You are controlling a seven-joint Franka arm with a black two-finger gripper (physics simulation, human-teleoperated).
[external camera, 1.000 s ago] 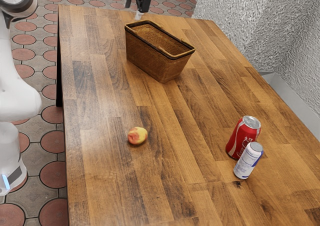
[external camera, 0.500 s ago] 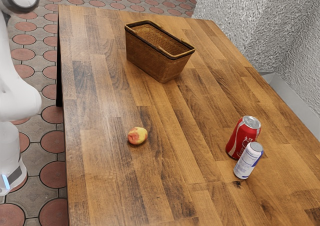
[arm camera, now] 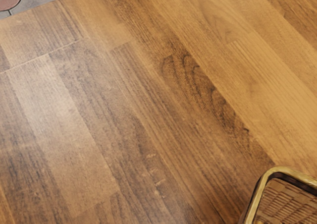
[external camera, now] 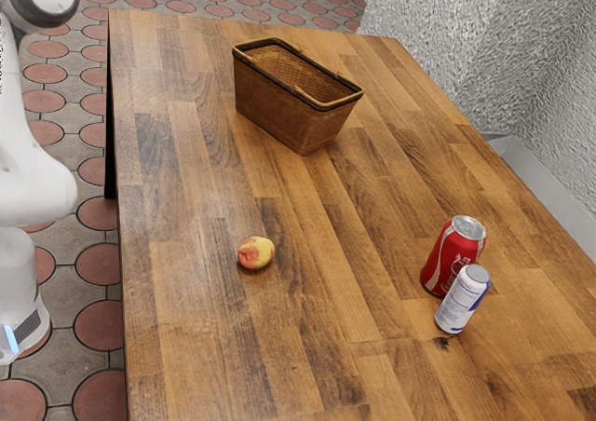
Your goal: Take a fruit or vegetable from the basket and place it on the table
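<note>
Arm (external camera: 33, 174) is drawing away from wicker basket (external camera: 279, 114); peach (external camera: 255, 253) is resting on wooden table (external camera: 205, 356), exterior view, basket's 6–7 o'clock. Task's likely finishing. Can't tell gripper state.

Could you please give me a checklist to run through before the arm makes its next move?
1. Fruit out on the table: ok, the red-and-yellow fruit rests on the bare tabletop.
2. Fruit clear of its neighbours: ok, it lies apart from the basket and both cans.
3. Basket upright: ok.
4. Cans standing: ok, the red can and the smaller white-and-blue can are both upright.
5. Gap between the cans: cannot tell, one overlaps the other in the exterior view.
6. Basket empty: cannot tell, its near wall hides part of the inside.
</note>
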